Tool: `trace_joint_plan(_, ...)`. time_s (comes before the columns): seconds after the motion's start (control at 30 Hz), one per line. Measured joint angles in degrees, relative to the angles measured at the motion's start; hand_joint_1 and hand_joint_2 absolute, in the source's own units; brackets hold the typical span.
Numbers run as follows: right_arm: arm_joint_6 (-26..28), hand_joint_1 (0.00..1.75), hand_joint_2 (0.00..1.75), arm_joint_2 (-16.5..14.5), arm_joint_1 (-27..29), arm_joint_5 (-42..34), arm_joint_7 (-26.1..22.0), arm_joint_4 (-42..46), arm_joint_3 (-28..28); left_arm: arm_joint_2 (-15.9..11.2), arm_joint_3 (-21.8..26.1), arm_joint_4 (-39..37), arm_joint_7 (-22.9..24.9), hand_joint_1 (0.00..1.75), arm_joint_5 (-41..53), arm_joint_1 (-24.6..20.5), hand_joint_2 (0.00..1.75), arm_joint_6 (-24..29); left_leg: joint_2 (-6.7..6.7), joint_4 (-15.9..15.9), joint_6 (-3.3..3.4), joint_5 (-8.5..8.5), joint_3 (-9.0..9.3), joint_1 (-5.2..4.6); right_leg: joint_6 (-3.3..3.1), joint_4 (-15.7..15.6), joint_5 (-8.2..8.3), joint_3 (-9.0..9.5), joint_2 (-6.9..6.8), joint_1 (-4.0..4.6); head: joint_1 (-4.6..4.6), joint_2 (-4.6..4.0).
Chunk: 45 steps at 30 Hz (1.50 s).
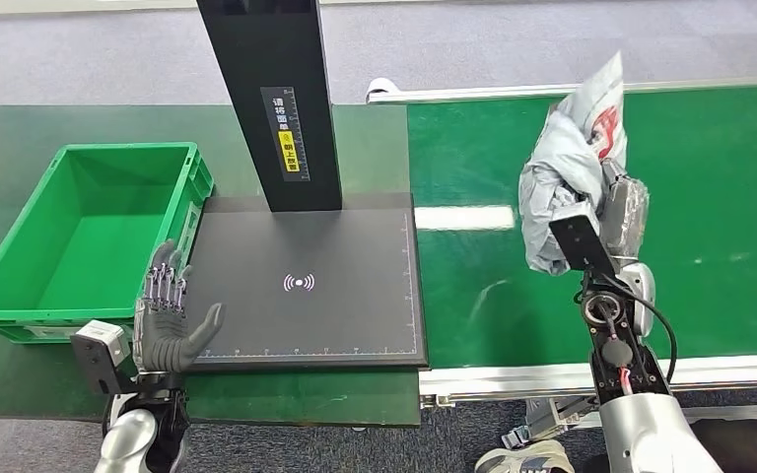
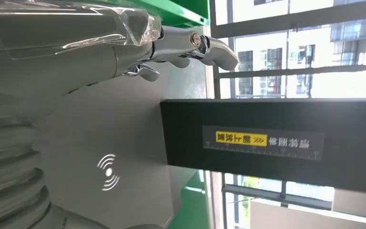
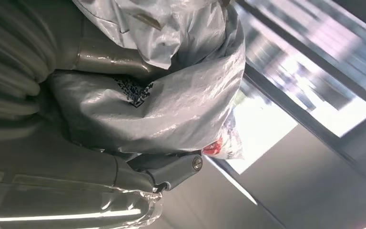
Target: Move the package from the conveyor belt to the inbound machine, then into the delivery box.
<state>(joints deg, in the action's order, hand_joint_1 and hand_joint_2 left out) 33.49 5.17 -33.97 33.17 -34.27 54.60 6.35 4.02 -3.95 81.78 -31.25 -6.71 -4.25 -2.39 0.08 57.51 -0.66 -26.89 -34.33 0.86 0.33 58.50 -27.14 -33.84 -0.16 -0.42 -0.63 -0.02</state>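
A crumpled grey plastic package with red print hangs above the green conveyor belt, gripped by my right hand. In the right wrist view the package bulges between the thumb and fingers and hides part of the hand. The inbound machine is a flat black scan plate with a white wave mark and a black upright post. The green delivery box stands left of the plate, with nothing in it. My left hand is raised at the plate's near left corner, fingers spread, holding nothing.
The plate and box rest on a dark green table. The belt's metal side rail runs along the near edge. Someone's shoe shows on the grey floor below the rail.
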Motion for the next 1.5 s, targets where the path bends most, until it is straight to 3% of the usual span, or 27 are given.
trace_joint_plan(0.1,5.5,1.75,1.75,-1.4,2.4,11.2,-4.1,7.8,2.7,0.0,-0.1,-0.6,0.0,0.0,-1.0,-1.2,1.75,0.1,0.13,0.0,-0.01,-0.01,0.02,0.0,0.0,0.0,0.0,-0.02,0.09,0.01,0.0,0.0)
trace_joint_plan(0.23,6.1,1.75,1.75,-3.4,5.1,26.9,-5.5,16.0,7.7,-0.1,-0.1,-1.5,0.1,0.0,-1.9,-2.3,1.75,0.1,0.18,0.0,-0.02,-0.01,0.03,0.04,-0.03,0.0,-0.01,-0.04,0.16,0.04,0.01,0.0)
trace_joint_plan(0.37,6.1,1.75,1.75,-3.8,5.8,34.0,-5.5,17.6,15.8,-0.4,-0.3,-2.5,-0.3,0.0,-2.2,-3.0,1.75,-0.7,0.19,0.0,-0.02,0.0,0.02,0.06,-0.03,0.0,-0.01,-0.02,0.16,0.05,0.0,0.0)
trace_joint_plan(0.53,4.7,1.75,1.75,-4.4,3.9,33.8,-4.2,11.0,26.4,-0.8,-1.0,-3.7,-0.7,0.0,-1.7,-3.7,1.75,-1.5,0.17,0.0,-0.02,0.0,0.0,0.05,-0.03,0.0,-0.01,0.0,0.14,0.05,-0.01,0.0)
trace_joint_plan(0.67,-6.1,1.75,1.75,-4.6,0.4,31.2,1.9,1.4,36.0,-1.2,-1.5,-4.3,-1.2,0.0,-1.2,-3.6,1.75,-2.2,0.11,0.0,-0.02,0.0,0.01,0.05,-0.03,0.0,-0.01,0.0,0.09,0.05,-0.01,0.0)
trace_joint_plan(0.8,-14.6,1.75,1.75,-5.2,-2.0,29.3,5.0,-6.9,44.2,-1.7,-1.6,-4.5,-1.4,0.0,-0.8,-3.0,1.75,-2.6,0.01,0.0,-0.02,0.01,-0.01,0.05,-0.03,0.0,-0.02,-0.01,0.02,0.05,0.0,0.0)
trace_joint_plan(1.0,-16.1,1.73,1.75,-6.1,-5.3,27.9,7.0,-13.1,50.5,-2.0,-1.6,-4.5,-1.4,0.0,-0.5,-2.2,1.75,-3.3,0.04,0.0,-0.02,0.0,0.08,0.05,-0.03,0.0,-0.02,0.05,0.03,0.05,-0.01,0.0)
trace_joint_plan(1.13,-14.8,0.0,1.75,-6.4,-6.3,28.0,7.8,-14.5,52.2,-2.2,-1.6,-4.5,-1.4,0.0,-0.5,-1.8,1.75,-3.3,0.03,0.0,-0.02,0.01,0.27,0.05,-0.03,0.0,-0.02,0.24,0.02,0.05,-0.01,-0.01)
trace_joint_plan(1.3,-12.2,0.0,1.75,-6.3,-6.7,27.6,8.8,-14.7,52.5,-2.2,-1.6,-4.4,-1.4,0.0,-0.4,-1.7,1.75,-3.4,0.03,0.0,-0.02,0.01,0.31,0.05,-0.03,0.0,-0.01,0.29,0.02,0.05,-0.01,-0.01)
trace_joint_plan(1.37,-7.0,0.0,1.75,-5.8,-7.6,25.1,8.4,-13.6,51.4,-2.2,-1.6,-4.4,-1.4,0.0,-0.1,-1.5,1.75,-3.8,0.02,0.0,-0.01,0.03,0.32,0.05,-0.03,0.0,-0.01,0.29,0.02,0.05,-0.01,-0.01)
trace_joint_plan(1.5,2.5,0.0,1.75,-4.6,-6.7,12.1,1.3,-8.0,45.8,-2.3,-1.6,-4.5,-1.3,0.0,0.1,-1.2,1.75,-4.1,0.02,0.0,-0.01,0.03,0.29,0.05,-0.02,0.0,-0.01,0.26,0.02,0.05,-0.01,-0.01)
